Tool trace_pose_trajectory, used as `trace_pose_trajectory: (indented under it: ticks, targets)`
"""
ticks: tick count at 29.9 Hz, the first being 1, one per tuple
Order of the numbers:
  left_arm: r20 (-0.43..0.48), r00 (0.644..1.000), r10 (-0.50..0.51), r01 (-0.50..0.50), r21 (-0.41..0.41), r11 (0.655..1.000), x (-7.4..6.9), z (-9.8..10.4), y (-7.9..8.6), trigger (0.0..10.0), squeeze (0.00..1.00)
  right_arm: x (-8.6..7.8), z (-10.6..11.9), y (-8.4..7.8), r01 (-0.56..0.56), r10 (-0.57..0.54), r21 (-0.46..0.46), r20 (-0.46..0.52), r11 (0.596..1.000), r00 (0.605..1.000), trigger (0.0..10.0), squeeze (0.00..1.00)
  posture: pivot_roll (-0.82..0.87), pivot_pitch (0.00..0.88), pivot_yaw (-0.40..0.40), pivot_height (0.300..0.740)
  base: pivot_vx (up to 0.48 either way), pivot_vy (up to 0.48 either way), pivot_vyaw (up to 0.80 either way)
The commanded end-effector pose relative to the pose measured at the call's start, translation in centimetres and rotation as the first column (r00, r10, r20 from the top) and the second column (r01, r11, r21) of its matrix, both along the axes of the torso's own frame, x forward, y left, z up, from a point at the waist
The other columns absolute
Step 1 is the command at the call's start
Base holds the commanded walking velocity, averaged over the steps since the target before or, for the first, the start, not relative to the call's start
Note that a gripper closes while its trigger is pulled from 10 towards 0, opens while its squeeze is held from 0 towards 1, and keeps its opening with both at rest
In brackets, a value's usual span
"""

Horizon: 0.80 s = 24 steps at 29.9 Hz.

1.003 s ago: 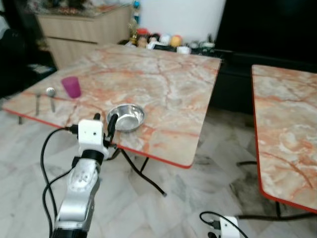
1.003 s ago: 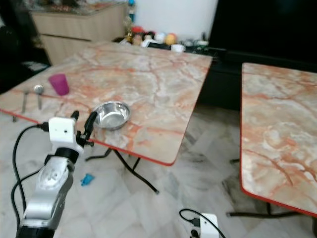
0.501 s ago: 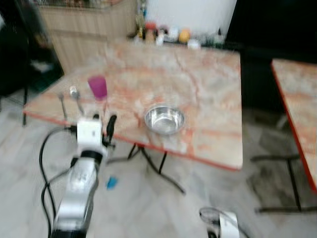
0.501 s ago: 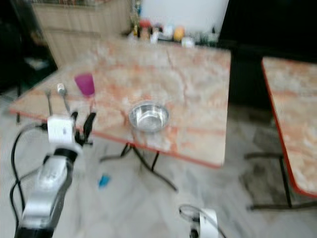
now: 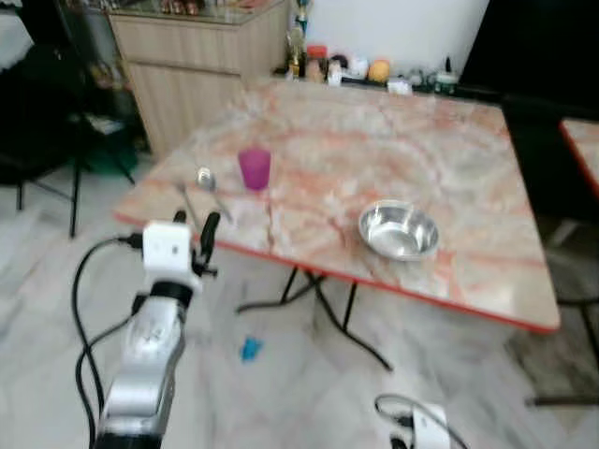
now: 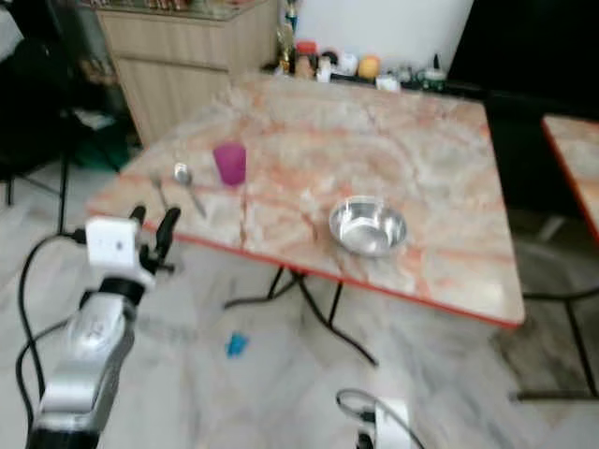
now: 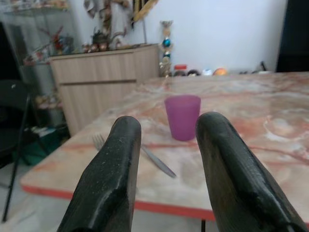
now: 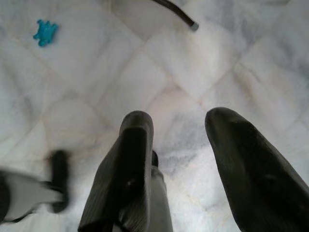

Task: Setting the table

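Note:
A purple cup (image 5: 254, 168) stands near the left corner of the marble table (image 5: 393, 140). Just left of it lie a spoon (image 5: 206, 180) and a fork (image 6: 159, 190). A steel bowl (image 5: 400, 230) sits near the table's front edge, further right. My left gripper (image 5: 195, 224) is raised in front of the table's left corner, open and empty. In the left wrist view the cup (image 7: 182, 116) stands between its fingers (image 7: 116, 169), well beyond them. My right gripper (image 8: 181, 125) hangs low over the floor, open and empty.
A wooden cabinet (image 5: 201, 65) stands behind the table's left side. Small jars and bottles (image 5: 346, 67) line the far table edge. A small blue thing (image 5: 249, 349) lies on the tiled floor by the folding table legs (image 5: 318, 299). A second table's corner (image 5: 582, 140) shows at far right.
The whole picture has shifted right, so the camera has moved left along the table. The cup, spoon and fork now lie ahead of my left gripper instead of the bowl.

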<state>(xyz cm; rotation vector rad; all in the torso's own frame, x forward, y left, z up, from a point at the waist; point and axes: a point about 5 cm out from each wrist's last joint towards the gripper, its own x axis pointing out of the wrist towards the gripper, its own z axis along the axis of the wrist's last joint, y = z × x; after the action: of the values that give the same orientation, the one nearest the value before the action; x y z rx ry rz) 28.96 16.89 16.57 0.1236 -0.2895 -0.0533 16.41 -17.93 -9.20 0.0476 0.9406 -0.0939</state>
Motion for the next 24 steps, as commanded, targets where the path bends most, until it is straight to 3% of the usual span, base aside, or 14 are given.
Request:
trace_pose_trajectory:
  ticks: [1,8,13,15,17,19,23,24]
  targets:
    - [-0.015,1.0,0.014,-0.013,0.019,1.0,-0.2,-0.4,0.8,10.0,0.0,0.5,0.2,0.7,0.001,-0.001,0.018,0.012,1.0,1.0,10.0,0.0,0.16,0.013,-0.052,0.74,0.0,0.0,0.0]
    - [-0.072,0.997,0.026,-0.023,0.041,0.999,-0.6,-1.9,1.6,10.0,0.0,0.5,0.1,0.7,0.003,-0.003,0.018,0.012,1.0,1.0,10.0,0.0,0.17,0.012,-0.051,0.74,0.0,0.0,0.0]
    - [-0.196,0.98,0.031,-0.028,0.016,0.999,-0.9,-4.4,2.5,10.0,0.0,0.5,0.1,0.7,0.003,-0.004,0.018,0.009,1.0,1.0,10.0,0.0,0.17,0.013,-0.05,0.74,0.0,0.0,0.0]
    - [-0.276,0.959,0.066,-0.064,0.016,0.998,-1.1,-6.4,3.5,10.0,0.0,0.5,0.1,0.7,0.004,-0.004,0.019,0.009,1.0,1.0,10.0,0.0,0.17,0.014,-0.048,0.74,0.0,0.0,0.0]
    - [-0.303,0.951,0.066,-0.065,0.016,0.998,-1.2,-7.1,3.7,10.0,0.0,0.5,0.1,0.7,0.005,-0.005,0.019,0.009,1.0,1.0,10.0,0.0,0.17,0.012,-0.049,0.74,0.0,0.0,0.0]
    - [-0.42,0.903,0.09,-0.06,0.083,0.995,-1.7,-10.1,4.6,10.0,0.0,0.4,0.1,0.7,0.006,-0.006,0.018,0.007,1.0,1.0,10.0,0.0,0.17,0.011,-0.048,0.74,0.0,0.0,0.0]
    - [-0.478,0.865,0.151,-0.12,0.096,0.988,-2.8,-12.1,6.0,10.0,0.0,0.3,0.1,0.6,0.012,-0.012,0.017,0.006,1.0,1.0,10.0,0.0,0.16,0.009,-0.042,0.74,0.0,0.0,0.0]
    - [-0.502,0.846,0.179,-0.144,0.109,0.984,-3.6,-13.1,6.6,10.0,0.0,0.3,0.1,0.6,0.013,-0.013,0.015,0.005,1.0,1.0,10.0,0.0,0.16,0.007,-0.043,0.74,0.0,0.0,0.0]
